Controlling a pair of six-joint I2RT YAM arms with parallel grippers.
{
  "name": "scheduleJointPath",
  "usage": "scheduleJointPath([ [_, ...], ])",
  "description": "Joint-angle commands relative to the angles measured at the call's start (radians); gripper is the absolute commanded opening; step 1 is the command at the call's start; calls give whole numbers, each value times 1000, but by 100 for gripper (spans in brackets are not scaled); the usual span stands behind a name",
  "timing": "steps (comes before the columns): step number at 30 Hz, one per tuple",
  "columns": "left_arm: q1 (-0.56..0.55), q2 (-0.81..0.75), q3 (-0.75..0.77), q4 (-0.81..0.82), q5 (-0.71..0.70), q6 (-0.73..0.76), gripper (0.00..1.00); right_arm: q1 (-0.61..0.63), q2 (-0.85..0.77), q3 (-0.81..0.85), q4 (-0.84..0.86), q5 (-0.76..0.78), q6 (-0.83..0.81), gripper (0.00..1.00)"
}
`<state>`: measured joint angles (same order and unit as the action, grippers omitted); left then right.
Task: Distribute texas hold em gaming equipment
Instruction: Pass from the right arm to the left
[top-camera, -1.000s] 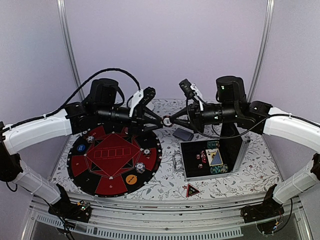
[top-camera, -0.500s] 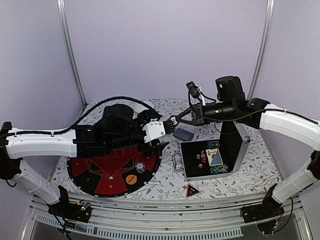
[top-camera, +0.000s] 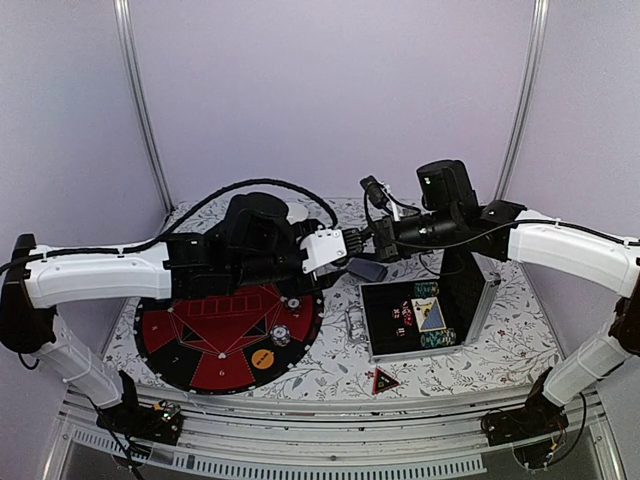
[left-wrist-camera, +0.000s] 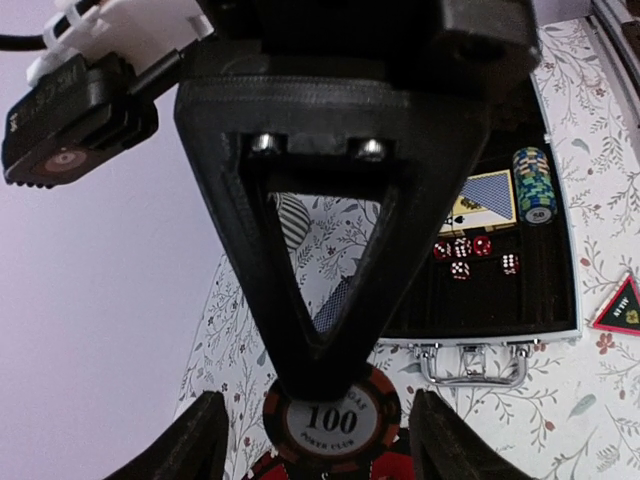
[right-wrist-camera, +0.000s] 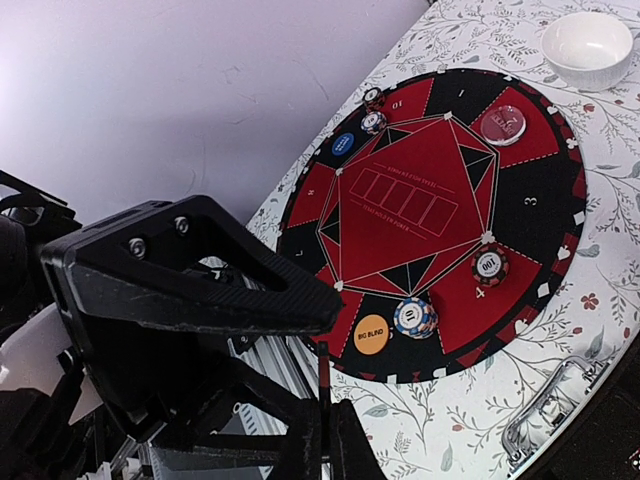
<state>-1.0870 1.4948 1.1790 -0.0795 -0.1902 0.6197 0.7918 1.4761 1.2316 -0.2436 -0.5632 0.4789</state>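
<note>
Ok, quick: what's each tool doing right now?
Left tool: open, one finger on each side of the poker chip, not touching it.
Right tool: closed on that poker chip.

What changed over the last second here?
The left arm moved slightly right and down, still high over the table. The left fingers opened; a 100 chip shows between them. The right arm shifted slightly, right fingers shut throughout. Other chips, case and triangular marker stayed put.
</note>
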Motion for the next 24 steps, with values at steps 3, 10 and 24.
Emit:
scheduleJointPath([
  [3, 31, 0, 25, -39, 50, -27, 59, 6, 7, 31, 0, -16, 0, 2],
  [10, 31, 3, 23, -22, 52, -18, 57, 7, 19, 40, 5, -19, 2, 2],
  [24, 29, 5, 24, -42, 62, -14, 40, 7, 22, 45, 9, -17, 3, 2],
])
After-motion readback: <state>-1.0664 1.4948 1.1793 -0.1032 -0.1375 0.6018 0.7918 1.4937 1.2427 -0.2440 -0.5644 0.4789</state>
